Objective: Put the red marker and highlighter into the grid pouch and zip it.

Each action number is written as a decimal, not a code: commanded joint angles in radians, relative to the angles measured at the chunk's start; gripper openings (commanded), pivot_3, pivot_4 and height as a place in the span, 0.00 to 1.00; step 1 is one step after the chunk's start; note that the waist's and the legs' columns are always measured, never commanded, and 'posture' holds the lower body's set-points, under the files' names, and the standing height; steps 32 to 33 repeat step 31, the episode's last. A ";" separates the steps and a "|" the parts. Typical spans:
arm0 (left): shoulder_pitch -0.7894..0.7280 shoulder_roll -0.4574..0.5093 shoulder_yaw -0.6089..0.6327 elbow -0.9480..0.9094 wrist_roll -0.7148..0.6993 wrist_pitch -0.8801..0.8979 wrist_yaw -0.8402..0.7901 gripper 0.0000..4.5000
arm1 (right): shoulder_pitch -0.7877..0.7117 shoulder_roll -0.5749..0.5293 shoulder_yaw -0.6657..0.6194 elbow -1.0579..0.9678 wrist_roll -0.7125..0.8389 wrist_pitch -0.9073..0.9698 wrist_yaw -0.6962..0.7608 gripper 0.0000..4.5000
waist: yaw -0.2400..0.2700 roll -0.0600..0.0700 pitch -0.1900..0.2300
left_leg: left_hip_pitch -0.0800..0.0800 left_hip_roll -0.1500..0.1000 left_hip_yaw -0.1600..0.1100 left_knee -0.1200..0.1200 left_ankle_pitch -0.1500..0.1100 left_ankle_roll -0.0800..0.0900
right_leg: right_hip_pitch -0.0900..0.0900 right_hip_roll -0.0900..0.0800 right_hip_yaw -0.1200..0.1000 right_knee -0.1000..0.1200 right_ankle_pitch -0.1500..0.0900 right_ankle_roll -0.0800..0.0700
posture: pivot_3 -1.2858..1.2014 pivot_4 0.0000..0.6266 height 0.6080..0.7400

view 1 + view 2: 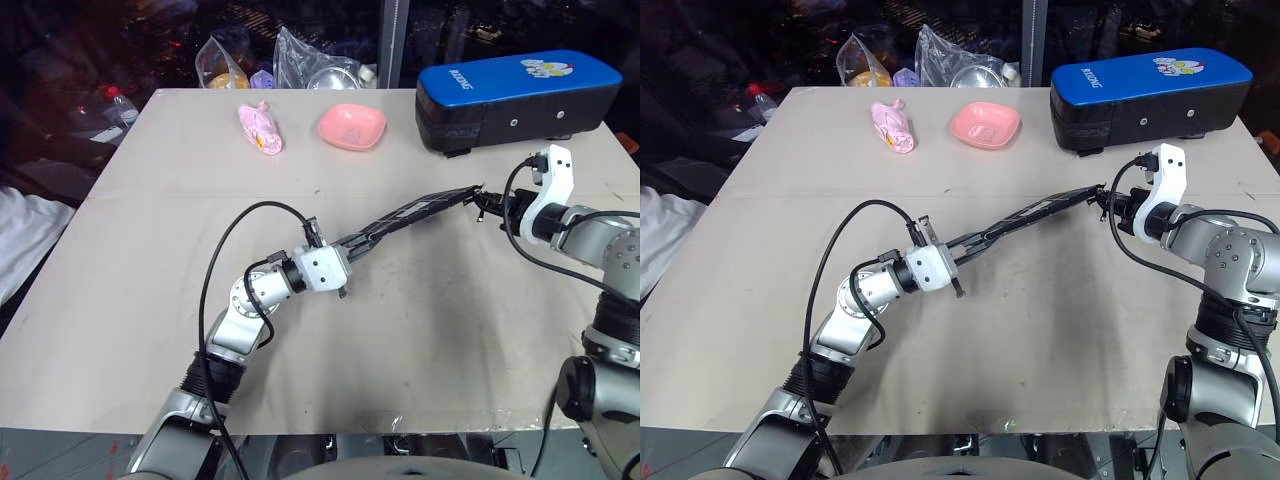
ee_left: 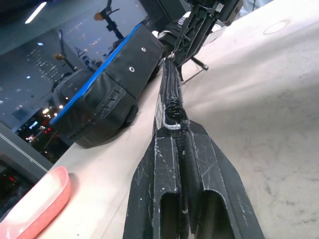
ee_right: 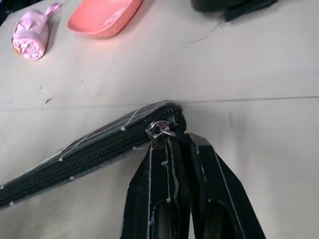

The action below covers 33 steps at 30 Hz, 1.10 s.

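Overhead, both grippers, left gripper [image 1: 352, 250], right gripper [image 1: 484, 207], clamped on grid pouch [image 1: 415, 215], case lettering unreadable

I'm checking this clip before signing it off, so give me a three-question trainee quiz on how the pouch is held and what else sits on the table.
1. True or false: the grid pouch lies flat on the table.
2. Which gripper is shut at the zipper pull? A) left gripper B) right gripper C) neither
3. Fill in: behind the pouch, the pink bowl sits between the pink bundle and the black case with the ____ top.

Key
1. False: it is stretched in the air between both grippers, jaws shut on either end.
2. B
3. blue
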 commanded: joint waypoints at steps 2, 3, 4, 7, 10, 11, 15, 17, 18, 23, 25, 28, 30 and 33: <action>-0.012 0.017 0.036 0.019 0.007 -0.029 0.028 0.00 | 0.026 -0.020 -0.005 -0.056 -0.011 -0.045 0.001 0.17 | 0.001 0.000 0.000 | 0.000 0.000 0.000 0.000 0.000 0.000 | 0.000 0.000 0.000 0.000 0.000 0.000 | 0.52 0.24 0.99; -0.013 0.023 0.039 0.029 0.015 -0.031 0.036 0.00 | 0.045 -0.032 0.011 -0.067 -0.012 -0.061 0.024 0.25 | 0.002 0.000 0.000 | 0.000 0.000 0.000 0.000 0.000 0.000 | 0.000 0.000 0.000 -0.001 0.000 0.000 | 0.52 0.24 0.99; -0.012 0.032 0.045 0.036 0.015 -0.033 0.039 0.00 | 0.069 -0.046 0.019 -0.078 -0.003 -0.078 0.061 0.37 | 0.003 0.000 0.000 | 0.000 0.000 0.000 0.000 0.000 0.000 | 0.000 0.000 0.000 -0.001 0.000 0.000 | 0.52 0.24 0.99; 0.021 0.060 0.051 0.014 -0.074 0.029 -0.032 0.00 | 0.149 -0.121 0.067 -0.110 -0.025 -0.153 0.153 0.71 | 0.003 0.000 0.000 | -0.001 0.000 0.000 0.000 0.000 0.000 | 0.000 -0.001 -0.001 -0.003 0.000 0.000 | 0.52 0.24 0.99; 0.068 0.090 0.058 -0.020 -0.089 0.042 -0.056 0.33 | 0.256 -0.198 0.122 -0.139 -0.092 -0.271 0.216 1.00 | 0.002 0.000 0.000 | -0.001 0.000 0.000 -0.001 0.000 0.000 | 0.000 -0.001 0.000 -0.004 0.000 0.000 | 0.52 0.24 0.99; 0.083 0.095 0.066 -0.028 -0.093 0.054 -0.053 0.45 | 0.293 -0.221 0.140 -0.146 -0.120 -0.327 0.240 1.00 | 0.002 0.000 0.000 | -0.001 0.000 0.000 -0.001 0.000 0.000 | 0.000 -0.001 0.000 -0.004 0.000 0.000 | 0.52 0.24 0.99; 0.204 0.119 0.132 -0.131 -0.265 0.232 -0.090 0.84 | 0.484 -0.275 0.161 -0.150 -0.195 -0.686 0.461 1.00 | 0.002 0.000 0.000 | -0.001 0.000 0.000 -0.001 0.000 0.000 | 0.001 -0.001 -0.001 -0.005 0.000 0.001 | 0.52 0.24 0.99; 0.279 0.145 0.149 -0.207 -0.365 0.350 -0.133 0.97 | 0.562 -0.270 0.143 -0.133 -0.195 -0.838 0.559 1.00 | -0.003 0.000 0.000 | 0.000 0.002 -0.001 -0.001 0.000 0.000 | 0.001 -0.001 0.000 -0.006 0.000 0.001 | 0.52 0.24 0.99; 0.315 0.163 0.151 -0.243 -0.398 0.412 -0.149 0.97 | 0.594 -0.274 0.144 -0.115 -0.201 -0.889 0.598 1.00 | -0.003 0.000 0.000 | 0.000 0.002 -0.001 -0.001 0.000 0.000 | 0.001 -0.001 0.000 -0.006 0.000 0.001 | 0.52 0.24 0.99; 0.452 0.193 0.150 -0.379 -0.372 0.545 -0.099 0.97 | 0.679 -0.232 0.084 0.011 -0.128 -1.079 0.776 1.00 | 0.002 -0.001 0.001 | 0.001 0.002 -0.001 -0.001 -0.001 0.001 | 0.003 0.000 -0.001 -0.007 0.000 0.001 | 0.52 0.24 0.99; 0.473 0.183 0.151 -0.401 -0.315 0.569 -0.038 0.97 | 0.687 -0.234 0.070 0.064 -0.121 -1.100 0.809 1.00 | 0.007 -0.001 0.001 | 0.002 0.001 -0.001 -0.001 -0.002 0.002 | 0.004 0.001 -0.001 -0.008 0.000 0.001 | 0.52 0.24 0.99; 0.503 0.175 0.163 -0.439 -0.338 0.600 -0.034 0.97 | 0.705 -0.236 0.057 0.120 -0.134 -1.171 0.845 1.00 | 0.010 -0.001 0.001 | 0.001 0.000 -0.001 -0.001 -0.002 0.003 | 0.004 0.001 -0.001 -0.008 0.000 0.000 | 0.52 0.24 0.99; 0.524 0.173 0.172 -0.460 -0.338 0.607 -0.029 0.97 | 0.726 -0.243 0.049 0.140 -0.139 -1.208 0.877 1.00 | 0.009 -0.001 0.001 | 0.001 0.000 -0.002 -0.001 -0.002 0.003 | 0.004 0.000 0.000 -0.008 0.000 0.000 | 0.52 0.24 0.99; 0.535 0.172 0.177 -0.467 -0.338 0.604 -0.028 0.97 | 0.735 -0.244 0.045 0.144 -0.134 -1.218 0.889 1.00 | 0.009 -0.001 0.001 | 0.001 0.001 -0.002 -0.001 -0.002 0.003 | 0.004 0.000 0.000 -0.008 0.000 0.000 | 0.52 0.24 0.99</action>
